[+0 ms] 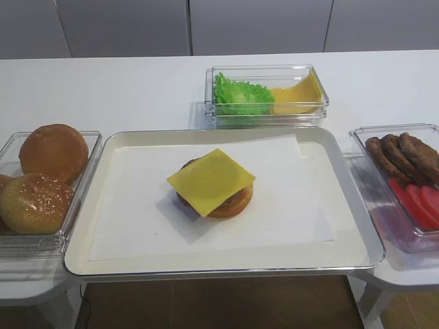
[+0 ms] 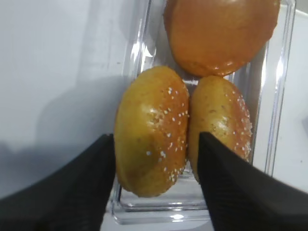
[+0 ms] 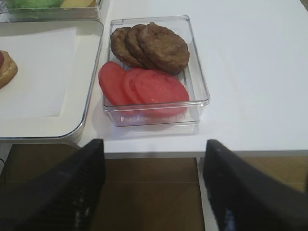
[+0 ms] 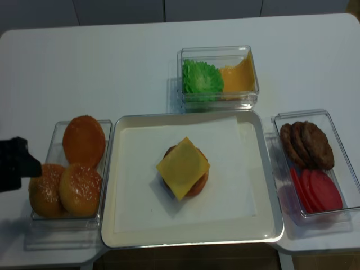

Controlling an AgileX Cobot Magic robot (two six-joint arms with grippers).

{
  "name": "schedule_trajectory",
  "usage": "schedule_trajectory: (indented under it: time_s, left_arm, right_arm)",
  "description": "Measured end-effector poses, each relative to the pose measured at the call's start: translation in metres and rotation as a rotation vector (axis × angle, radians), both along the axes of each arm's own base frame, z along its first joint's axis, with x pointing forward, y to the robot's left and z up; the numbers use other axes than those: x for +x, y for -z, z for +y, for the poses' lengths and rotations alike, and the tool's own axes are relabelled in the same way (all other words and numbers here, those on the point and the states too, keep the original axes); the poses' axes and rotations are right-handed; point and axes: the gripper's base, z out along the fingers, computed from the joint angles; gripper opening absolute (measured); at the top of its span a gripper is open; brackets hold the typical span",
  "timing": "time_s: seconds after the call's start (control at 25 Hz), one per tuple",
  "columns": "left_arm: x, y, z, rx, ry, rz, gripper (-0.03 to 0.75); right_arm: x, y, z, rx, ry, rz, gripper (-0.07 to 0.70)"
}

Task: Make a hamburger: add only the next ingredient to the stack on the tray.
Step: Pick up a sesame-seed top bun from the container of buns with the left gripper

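Your left gripper (image 2: 156,159) hung just left of the clear bun box (image 4: 107,169) at the left of the table, jaws spread wide, with one sesame-seeded bun top (image 2: 151,130) just ahead of its two dark fingers (image 2: 72,187). The fingers had not yet reached around that bun; whether they touched it, you could not tell from the wrist view, so no grip was shown. A second seeded bun (image 2: 221,125) leaned against the first on its right, and a smooth seedless bun (image 2: 219,33) lay beyond them at the far end of the box. Which of the two seeded buns was the glossier one could not be judged here.

From above, only a dark piece of your left arm (image 4: 14,163) showed at the frame's left edge, beside the box.

Your right gripper (image 3: 154,187) sat low, off the near table edge, jaws apart and holding nothing, facing a clear box of brown patties (image 3: 151,45) and tomato slices (image 3: 144,86).

The stack (image 4: 183,169), a bun base, patty and square yellow cheese slice on top, sat in the middle of the cream tray (image 4: 270,225) on its white paper liner (image 4: 140,208). Behind the tray stood a box with green lettuce (image 4: 201,77) and cheese slices (image 4: 237,77).

No brand, label or writing was readable anywhere.
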Motion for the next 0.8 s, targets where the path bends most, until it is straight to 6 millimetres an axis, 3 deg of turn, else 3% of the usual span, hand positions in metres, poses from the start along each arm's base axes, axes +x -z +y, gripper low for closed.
schedule_trajectory:
  time_s: [0.28, 0.8]
  left_arm:
    - [0.011, 0.019, 0.004, -0.013, 0.071, 0.047, 0.406]
    - [0.017, 0.026, 0.006, -0.016, 0.121, 0.056, 0.389]
  right_arm:
    - [0.0, 0.0, 0.0, 0.0, 0.0, 0.0, 0.499]
    - [0.0, 0.0, 0.0, 0.0, 0.002, 0.0, 0.499]
